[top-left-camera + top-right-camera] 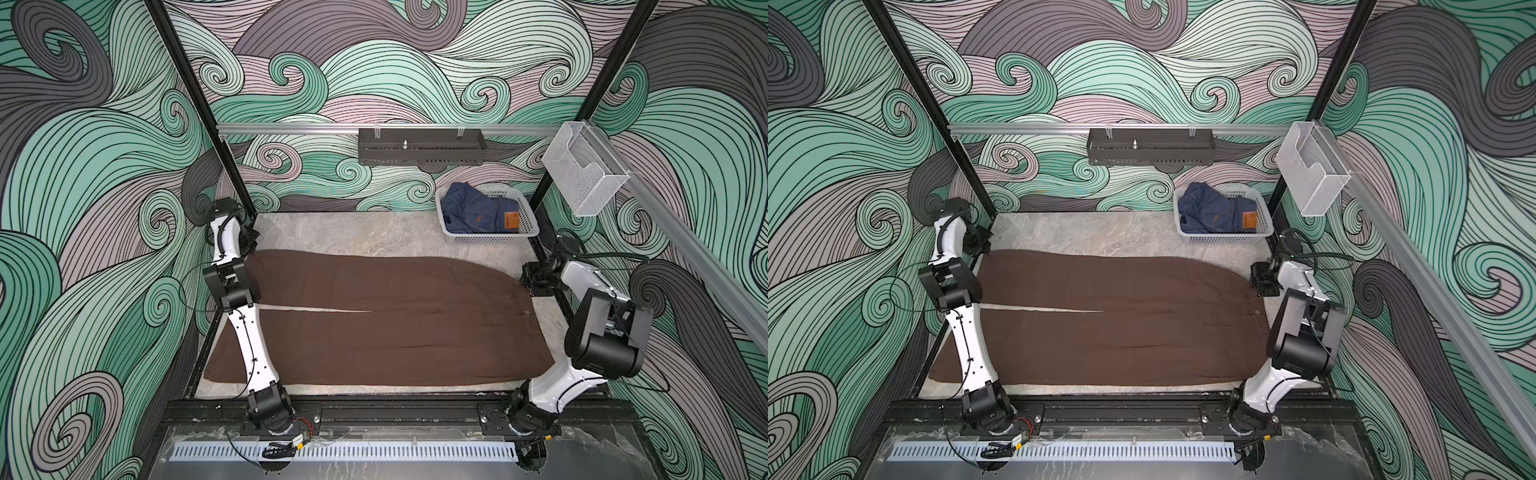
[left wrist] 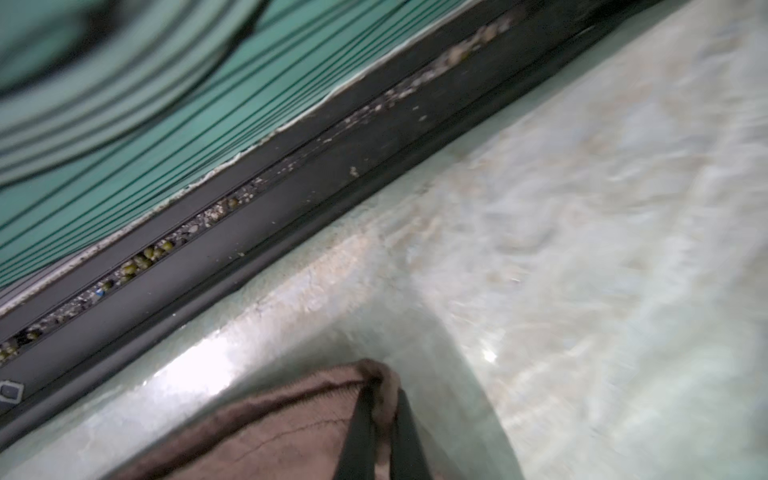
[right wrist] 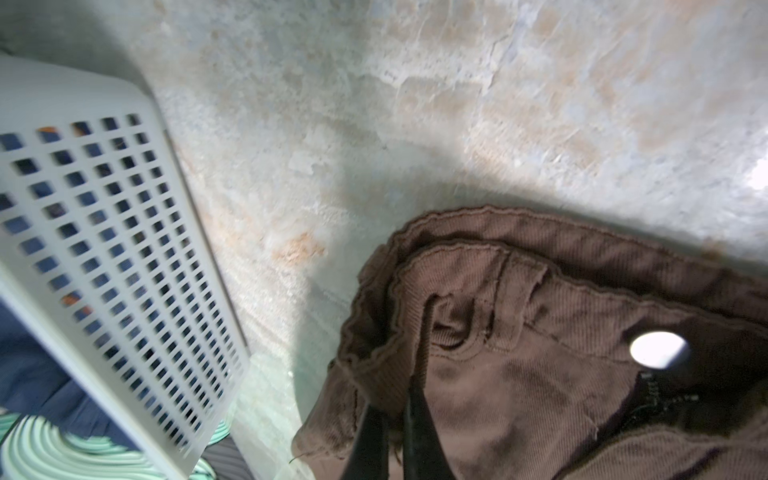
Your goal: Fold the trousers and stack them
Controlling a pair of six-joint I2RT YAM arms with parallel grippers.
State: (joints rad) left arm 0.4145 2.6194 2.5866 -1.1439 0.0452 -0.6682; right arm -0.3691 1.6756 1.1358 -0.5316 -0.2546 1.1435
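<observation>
Brown trousers (image 1: 374,324) flat across table (image 1: 353,237), waist at 3 o'clock, hems at 9, left gripper (image 2: 381,399) clamped on far hem corner, right gripper (image 3: 399,395) clamped on waistband, basket (image 1: 490,239) at 1 o'clock

left gripper (image 2: 382,401): finger bases cut off by wrist vw edge; tips hidden behind own wrist in both top views
right gripper (image 3: 395,399): finger bases cut off likewise; one tip under a fabric fold
long dark-brown soft-fabric trousers (image 1: 395,332): leg-end parts hidden under white left arm (image 1: 254,353)
white perforated plastic basket (image 3: 104,228): blurred; cut off by right wrist vw edge
orange label (image 1: 510,221) on blue denim garment (image 1: 473,208): text too small to read
</observation>
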